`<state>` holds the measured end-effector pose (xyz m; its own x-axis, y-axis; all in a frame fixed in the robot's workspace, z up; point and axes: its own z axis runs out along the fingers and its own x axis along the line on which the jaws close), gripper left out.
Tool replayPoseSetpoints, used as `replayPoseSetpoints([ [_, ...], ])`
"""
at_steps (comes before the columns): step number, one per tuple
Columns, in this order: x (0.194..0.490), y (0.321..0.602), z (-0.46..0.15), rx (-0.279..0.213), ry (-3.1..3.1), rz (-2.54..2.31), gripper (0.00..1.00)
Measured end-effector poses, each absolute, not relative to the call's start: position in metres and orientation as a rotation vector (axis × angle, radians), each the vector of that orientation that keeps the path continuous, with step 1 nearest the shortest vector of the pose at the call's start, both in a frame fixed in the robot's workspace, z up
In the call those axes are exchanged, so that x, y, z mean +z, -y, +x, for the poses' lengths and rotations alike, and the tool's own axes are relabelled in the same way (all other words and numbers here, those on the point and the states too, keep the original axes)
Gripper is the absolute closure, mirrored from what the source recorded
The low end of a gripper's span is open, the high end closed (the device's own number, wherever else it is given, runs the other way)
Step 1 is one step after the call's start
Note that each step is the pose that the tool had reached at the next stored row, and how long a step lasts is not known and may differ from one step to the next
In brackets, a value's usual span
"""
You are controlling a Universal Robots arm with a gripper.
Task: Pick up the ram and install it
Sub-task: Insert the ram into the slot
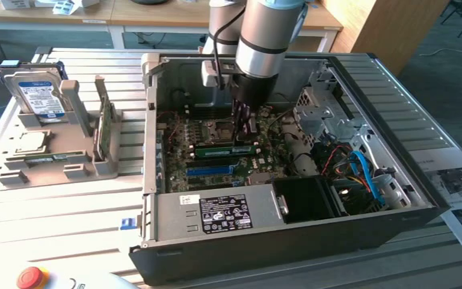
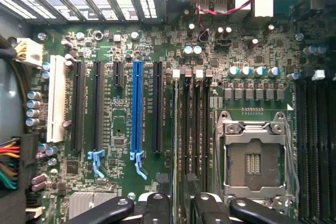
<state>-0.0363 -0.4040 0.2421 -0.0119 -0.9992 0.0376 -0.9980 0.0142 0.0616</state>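
pc case (image 1: 295, 235): open-topped, arm reaches down into it, gripper is inside its walls.
motherboard (image 2: 118, 124): flat on the case floor, directly under the gripper.
gray holder (image 1: 55, 171): outside the case, well apart from the gripper, toward the exterior view's left.
hard drive (image 1: 43, 96): upright in the holder, blue label, far from the gripper, not the task's thing.
expansion card (image 1: 103, 126): tall green card on edge in the holder, also far off.
cpu socket (image 2: 255, 156): bare, just beside the memory slots (image 2: 193, 124), off to one side of the gripper.
ram (image 1: 224, 148): green stick on edge in the memory slots, straight below the gripper and very near the tips. looks seated, judging by how level it sits.
ram long axis: along the slot line, crossways to the direction in which the fingers close, so the fingers straddle its thin sides.
lookalike strip (image 1: 48, 158): small green piece with white label standing on edge in the holder, well apart. cannot tell if it is a second stick.
gripper (image 1: 245, 123): fingers (image 2: 157, 203) spread apart, nothing between them, a bare gap lined up over the slots.
nearer arm: only one arm, right above the ram.
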Motion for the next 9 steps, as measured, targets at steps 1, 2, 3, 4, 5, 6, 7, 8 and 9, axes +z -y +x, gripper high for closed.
replayPoseSetpoints([
  [1, 0.244, 0.404, -0.036, -0.027, 2.186, 2.158, 0.75],
  [2, 0.246, 0.404, -0.036, -0.027, 2.186, 2.158, 0.75],
  [3, 0.248, 0.404, -0.036, -0.027, 2.186, 2.158, 0.75],
  [4, 0.25, 0.404, -0.036, -0.027, 2.186, 2.158, 0.75],
  [5, 0.252, 0.404, -0.036, -0.027, 2.186, 2.158, 0.75],
  [6, 0.254, 0.404, -0.036, -0.027, 2.186, 2.158, 0.75],
  [7, 0.255, 0.404, -0.036, -0.026, 2.186, 2.157, 0.75],
  [8, 0.257, 0.404, -0.036, -0.026, 2.186, 2.157, 0.75],
  [9, 0.258, 0.404, -0.036, -0.027, 2.186, 2.157, 0.75],
])
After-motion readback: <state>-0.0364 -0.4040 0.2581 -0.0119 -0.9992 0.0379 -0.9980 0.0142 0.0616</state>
